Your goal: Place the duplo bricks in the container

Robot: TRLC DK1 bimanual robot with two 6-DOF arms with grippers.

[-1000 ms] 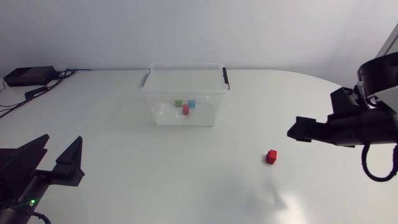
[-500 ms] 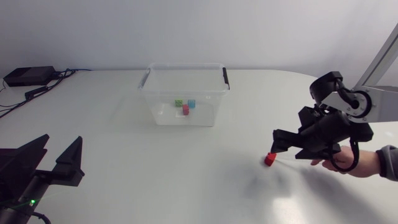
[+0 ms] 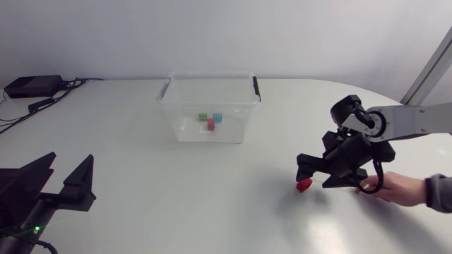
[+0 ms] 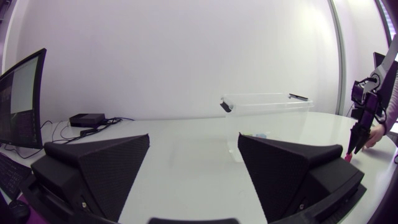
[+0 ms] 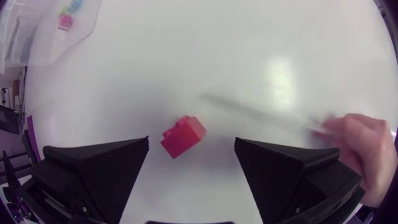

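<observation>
The white table [image 3: 176, 190] carries three things. A red brick [image 5: 183, 137] lies between the spread fingers of the right gripper [image 3: 311, 173] and touches neither. A clear container [image 3: 180, 121] stands well ahead of the left gripper [image 3: 70, 158]. A black box [image 3: 32, 86] with cables sits far ahead, off to that gripper's left.
</observation>
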